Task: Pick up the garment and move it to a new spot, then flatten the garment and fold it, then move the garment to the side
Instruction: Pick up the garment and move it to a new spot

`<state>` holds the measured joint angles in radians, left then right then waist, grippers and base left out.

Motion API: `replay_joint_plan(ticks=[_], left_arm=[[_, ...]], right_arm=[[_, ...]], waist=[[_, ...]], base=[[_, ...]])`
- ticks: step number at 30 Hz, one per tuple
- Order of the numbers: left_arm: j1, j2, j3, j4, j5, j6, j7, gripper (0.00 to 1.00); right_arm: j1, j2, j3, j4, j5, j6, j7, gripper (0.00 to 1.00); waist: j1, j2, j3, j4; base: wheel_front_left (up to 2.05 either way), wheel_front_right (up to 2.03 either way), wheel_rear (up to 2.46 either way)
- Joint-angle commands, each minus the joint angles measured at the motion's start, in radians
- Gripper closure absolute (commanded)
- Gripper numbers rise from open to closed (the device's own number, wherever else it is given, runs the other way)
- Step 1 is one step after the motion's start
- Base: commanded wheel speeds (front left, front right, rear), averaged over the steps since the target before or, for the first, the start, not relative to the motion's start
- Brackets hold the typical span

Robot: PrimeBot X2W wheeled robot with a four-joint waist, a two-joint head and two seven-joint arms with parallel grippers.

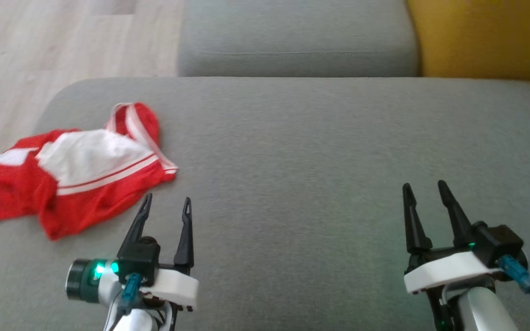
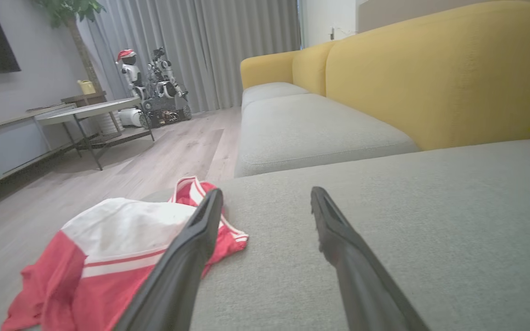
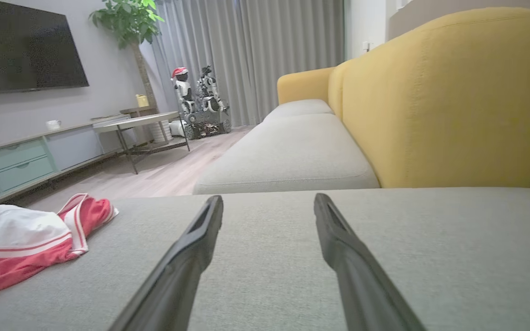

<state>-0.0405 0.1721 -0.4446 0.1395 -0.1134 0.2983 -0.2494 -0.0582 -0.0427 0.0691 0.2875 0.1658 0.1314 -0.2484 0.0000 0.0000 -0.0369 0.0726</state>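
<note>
Red/white garment point(image 1: 72, 170) crumpled on sofa cushion point(image 1: 315, 161), long axis approx left-right, striped end to the right; left end effector point(image 1: 167, 202) & right end effector point(image 1: 424, 186) both open, empty

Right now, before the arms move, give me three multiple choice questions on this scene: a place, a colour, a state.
1. Where on the grey cushion does the garment lie?
A) near its left edge, just beyond the left gripper
B) dead centre
C) at its far right edge

2. What colours is the garment?
A) blue and white
B) red and white
C) plain yellow

3. How do the jaws of the two grippers stand?
A) both open, empty
B) both shut
C) left shut on cloth

Answers: 1 A, it lies bunched by the left edge; 2 B, red cloth with a white panel and stripes; 3 A, the right gripper and the left each show a bare gap.
</note>
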Motion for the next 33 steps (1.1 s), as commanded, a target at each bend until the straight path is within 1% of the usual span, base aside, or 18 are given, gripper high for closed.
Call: replay_joint_plan(ticks=[1, 2, 3, 10, 19, 22, 30, 33], left_arm=[[-0.023, -0.002, 0.051, -0.025, 0.012, -0.005, -0.012, 0.00], [-0.020, -0.003, 0.058, -0.023, 0.015, -0.007, -0.012, 0.00], [-0.015, -0.004, 0.068, -0.021, 0.022, -0.013, -0.012, 0.00], [0.001, -0.008, 0.101, -0.026, 0.038, -0.029, -0.012, 0.00], [0.019, -0.008, 0.132, -0.036, 0.054, -0.046, -0.012, 0.00], [0.025, -0.008, 0.143, -0.036, 0.056, -0.049, -0.012, 0.00], [0.038, -0.013, 0.191, -0.033, 0.046, -0.042, -0.012, 0.00], [0.032, -0.011, 0.204, -0.036, 0.045, -0.051, -0.012, 0.00]], right_arm=[[-0.037, -0.008, 0.032, -0.033, -0.010, -0.001, -0.013, 0.00], [-0.036, -0.008, 0.036, -0.033, -0.009, -0.001, -0.013, 0.00], [-0.032, -0.008, 0.045, -0.034, -0.006, -0.001, -0.013, 0.00], [-0.020, -0.008, 0.067, -0.031, 0.005, -0.001, -0.013, 0.00], [-0.015, -0.008, 0.090, -0.032, 0.014, -0.001, -0.013, 0.00], [-0.014, -0.008, 0.093, -0.031, 0.017, -0.001, -0.013, 0.00], [-0.029, -0.008, 0.112, -0.016, 0.027, -0.001, -0.013, 0.00], [-0.033, -0.008, 0.113, -0.011, 0.032, -0.001, -0.013, 0.00]], waist=[[0.0000, 0.0000, -0.002, 0.057], [0.0000, 0.0000, -0.002, 0.074], [0.0000, 0.0000, -0.002, 0.112], [0.0000, 0.0000, -0.007, 0.252], [0.0000, 0.0000, -0.013, 0.383], [0.0000, 0.0000, -0.013, 0.413], [0.0000, 0.0000, -0.003, 0.427], [0.0000, 0.0000, -0.004, 0.426]], base=[[0.00, 0.00, 0.00], [0.00, 0.00, 0.00], [0.00, 0.00, 0.00], [0.00, 0.00, 0.00], [0.00, 0.00, 0.00], [0.00, 0.00, 0.00], [0.00, 0.00, 0.00], [0.00, 0.00, 0.00]])
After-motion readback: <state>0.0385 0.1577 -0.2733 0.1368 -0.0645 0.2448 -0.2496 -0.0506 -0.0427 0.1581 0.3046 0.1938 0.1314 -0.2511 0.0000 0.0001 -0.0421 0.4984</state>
